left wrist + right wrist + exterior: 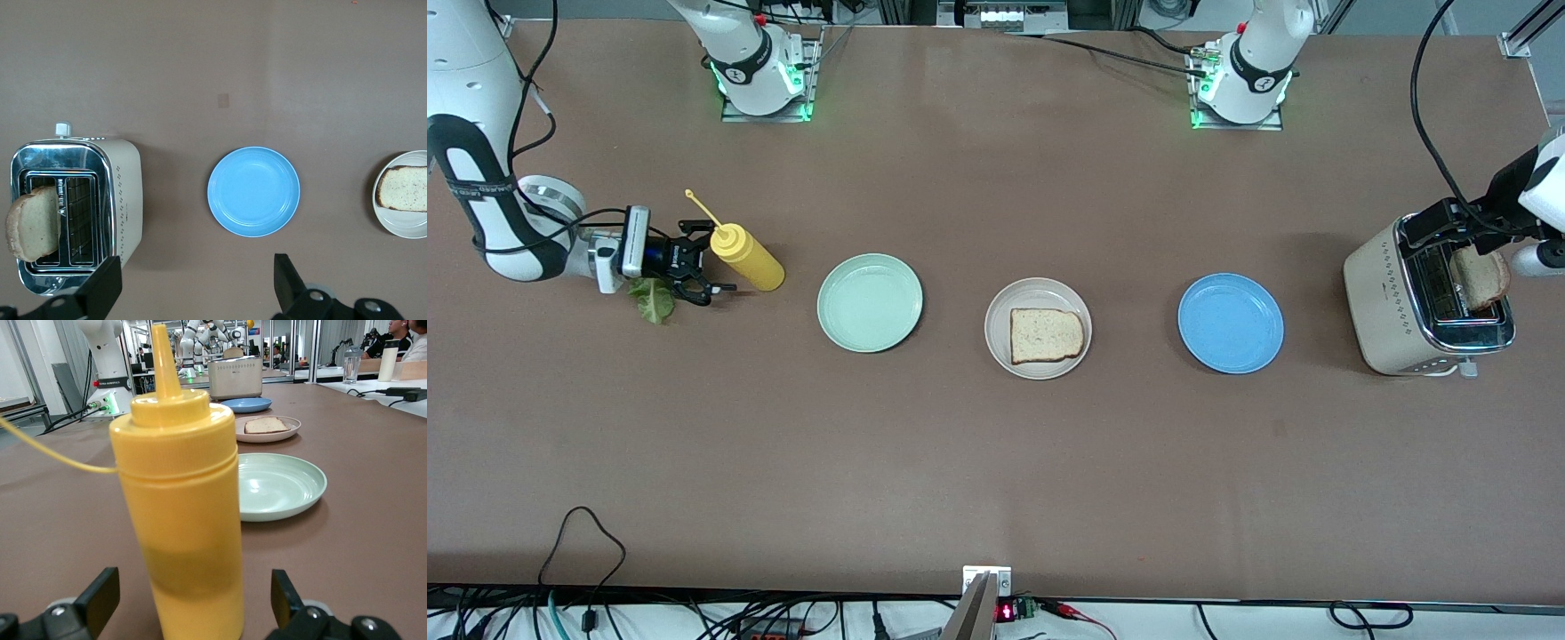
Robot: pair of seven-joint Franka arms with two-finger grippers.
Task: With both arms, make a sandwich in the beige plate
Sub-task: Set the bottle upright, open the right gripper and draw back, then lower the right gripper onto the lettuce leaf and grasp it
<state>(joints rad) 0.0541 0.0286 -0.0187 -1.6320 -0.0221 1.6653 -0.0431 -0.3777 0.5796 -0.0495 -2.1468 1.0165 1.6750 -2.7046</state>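
The beige plate (1000, 307) lies mid-table with one bread slice (1047, 335) on it; both show in the left wrist view (400, 230) and the right wrist view (267, 435). A second bread slice (1479, 277) stands in the toaster (1392, 311) slot, as the left wrist view (32, 223) also shows. A green lettuce leaf (654, 300) lies on the table under my right gripper (707, 260). That gripper (193, 600) is open, low, facing a yellow squeeze bottle (177, 507). My left gripper (1463, 233) (197, 287) is open and empty, high over the toaster.
The yellow bottle (749, 258) stands between the lettuce and the mint-green plate (870, 302). The blue plate (1231, 323) (253, 191) lies between the beige plate and the toaster (123, 200). Bare brown table lies nearer the front camera.
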